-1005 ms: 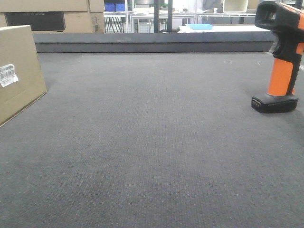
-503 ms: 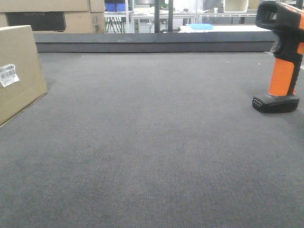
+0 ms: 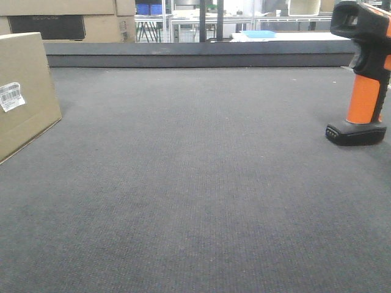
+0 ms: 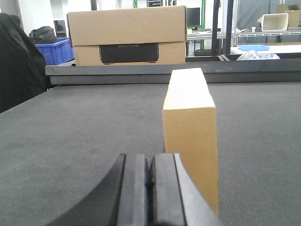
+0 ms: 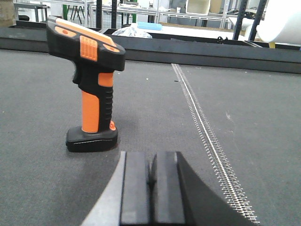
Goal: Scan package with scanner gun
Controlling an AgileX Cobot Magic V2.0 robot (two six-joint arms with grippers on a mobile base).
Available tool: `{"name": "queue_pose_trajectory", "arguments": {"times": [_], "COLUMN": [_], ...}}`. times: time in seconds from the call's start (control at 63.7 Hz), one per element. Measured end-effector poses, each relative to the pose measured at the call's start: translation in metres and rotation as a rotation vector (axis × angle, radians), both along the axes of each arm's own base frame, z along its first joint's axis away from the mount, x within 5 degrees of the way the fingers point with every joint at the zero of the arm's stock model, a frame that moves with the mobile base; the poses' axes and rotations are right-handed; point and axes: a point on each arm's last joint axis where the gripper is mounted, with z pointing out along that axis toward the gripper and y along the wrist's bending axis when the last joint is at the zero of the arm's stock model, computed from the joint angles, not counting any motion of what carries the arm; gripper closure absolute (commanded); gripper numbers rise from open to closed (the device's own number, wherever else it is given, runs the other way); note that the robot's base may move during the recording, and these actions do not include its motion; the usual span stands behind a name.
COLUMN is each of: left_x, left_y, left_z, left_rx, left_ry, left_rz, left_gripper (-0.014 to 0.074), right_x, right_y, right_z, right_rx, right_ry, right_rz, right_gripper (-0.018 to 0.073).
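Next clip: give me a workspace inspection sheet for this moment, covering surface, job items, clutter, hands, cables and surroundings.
Surface: dark grey textured mat; a metal zipper-like strip runs along it on the right.
Job's things: package at left, white barcode label on its visible face; scanner gun stands upright on its foot at right, untouched.
Clutter: nothing seen.
Hands: left hand shut, empty, low before the package; right hand shut, empty, beside the scanner gun.
Cables: nothing seen.
Surroundings: larger cardboard box with dark panel, blue bin, shelving and tables behind.
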Motion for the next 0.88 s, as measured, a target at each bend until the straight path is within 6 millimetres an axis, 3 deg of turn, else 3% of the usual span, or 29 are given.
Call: {"name": "queue_pose_trajectory", "arguments": {"times": [0.879], "left_x": [0.0], "left_y": [0.0], "left_z": [0.0], "left_rx": [0.0], "left_ry": [0.0], "left_rz": [0.0], "left_gripper": [0.0707], "right_x": [0.0], "right_y": [-0.0001], "right_z": [0.0006], "right_rx": [0.0], "right_ry": [-0.007], "right_rz": [-0.001], "right_gripper": [0.0713]}}
